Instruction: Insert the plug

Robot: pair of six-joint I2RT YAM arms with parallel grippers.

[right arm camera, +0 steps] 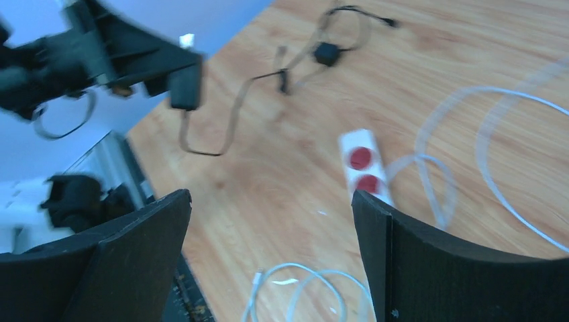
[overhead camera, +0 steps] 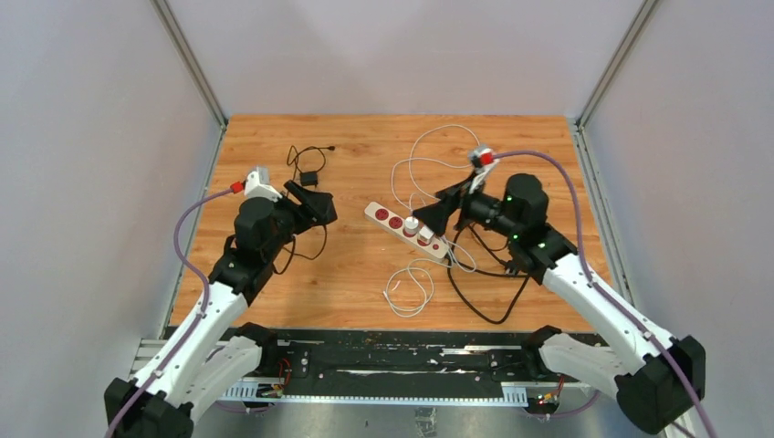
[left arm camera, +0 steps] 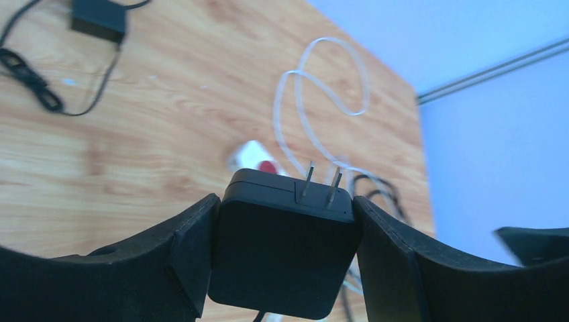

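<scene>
My left gripper (left arm camera: pixel 285 248) is shut on a black square plug adapter (left arm camera: pixel 282 251); its two metal prongs (left arm camera: pixel 321 184) point away, toward the white power strip (left arm camera: pixel 253 155). In the top view the left gripper (overhead camera: pixel 315 205) holds the adapter left of the strip (overhead camera: pixel 406 230), apart from it. The strip has red-covered sockets (overhead camera: pixel 394 221) and two white plugs (overhead camera: pixel 418 230) in it. My right gripper (overhead camera: pixel 436 217) is open and empty, hovering by the strip's middle; its wrist view shows the strip (right arm camera: pixel 366 168) between wide-apart fingers.
A second small black adapter (overhead camera: pixel 308 178) with thin black cable lies at the back left. White cable loops (overhead camera: pixel 429 155) lie behind the strip and a white coil (overhead camera: pixel 409 290) in front. A black cable (overhead camera: pixel 488 292) curls under the right arm.
</scene>
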